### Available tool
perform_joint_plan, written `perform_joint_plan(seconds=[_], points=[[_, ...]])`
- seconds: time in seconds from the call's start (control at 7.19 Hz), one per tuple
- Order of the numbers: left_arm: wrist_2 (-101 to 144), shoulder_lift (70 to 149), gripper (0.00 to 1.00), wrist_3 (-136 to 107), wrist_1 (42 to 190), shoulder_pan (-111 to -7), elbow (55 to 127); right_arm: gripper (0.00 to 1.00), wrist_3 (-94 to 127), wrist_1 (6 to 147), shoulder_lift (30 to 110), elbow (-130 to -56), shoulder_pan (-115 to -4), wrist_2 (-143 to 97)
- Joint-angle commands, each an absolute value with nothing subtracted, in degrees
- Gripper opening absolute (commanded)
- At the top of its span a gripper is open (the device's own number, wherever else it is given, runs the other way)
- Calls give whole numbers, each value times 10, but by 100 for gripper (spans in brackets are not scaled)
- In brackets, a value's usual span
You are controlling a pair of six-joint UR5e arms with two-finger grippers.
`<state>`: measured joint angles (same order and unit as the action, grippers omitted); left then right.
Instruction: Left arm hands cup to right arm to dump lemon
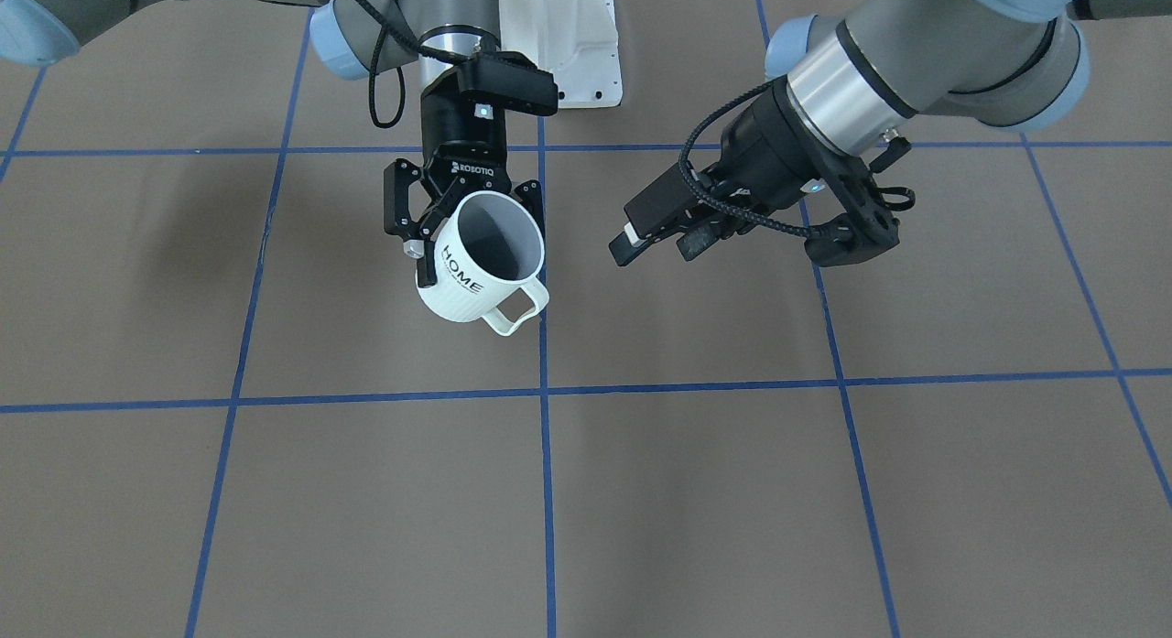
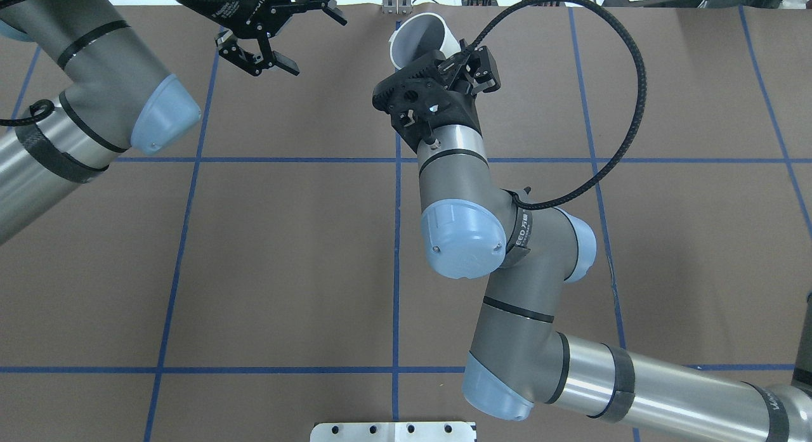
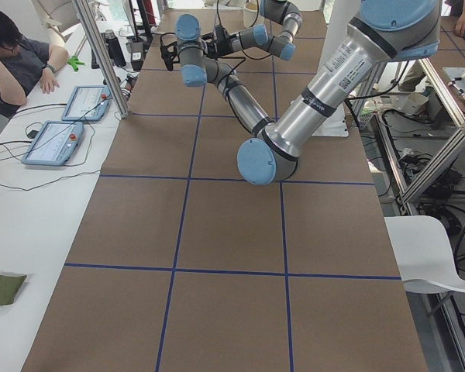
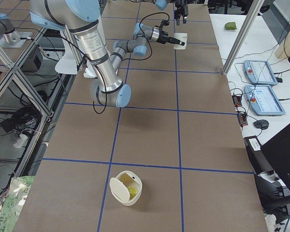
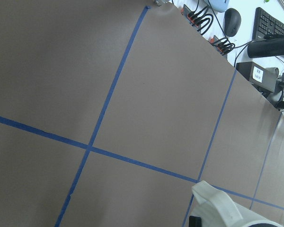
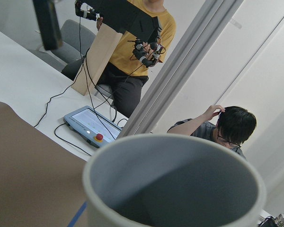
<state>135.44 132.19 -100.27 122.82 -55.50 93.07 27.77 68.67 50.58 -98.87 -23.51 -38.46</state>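
Observation:
My right gripper (image 1: 478,246), marked ROBOTIQ, is shut on the white ribbed cup (image 1: 481,270) and holds it above the table. The cup is tilted, its HOME side and squarish handle toward the front camera. It also shows in the overhead view (image 2: 421,38) and fills the lower middle of the right wrist view (image 6: 175,189). No lemon shows in the visible part of its dark inside. My left gripper (image 1: 661,244) is open and empty, level with the cup and a short gap away from it. A small yellow-green piece (image 4: 132,192) lies in a white round container (image 4: 121,193).
The brown table (image 1: 366,492) is marked with blue tape lines. A white base plate (image 1: 586,61) is at the robot's side. Two operators sit at a white side table (image 3: 31,194) with tablets and cables along the table's far edge.

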Motion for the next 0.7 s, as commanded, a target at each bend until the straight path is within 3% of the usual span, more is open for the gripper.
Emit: perform_joint_plan(seconds=[0.0,0.28,0.56], points=[[1358,1327,100,-1003,1230,-553,933,18,278,717,497,-984,-235,-383],[1358,1341,100,-1004,1229,-547,933,18,279,716,497,-973,-215,-349],[1356,1352,92,-999,1228,-524,926,18,279,715,497,-974,-208,-346]])
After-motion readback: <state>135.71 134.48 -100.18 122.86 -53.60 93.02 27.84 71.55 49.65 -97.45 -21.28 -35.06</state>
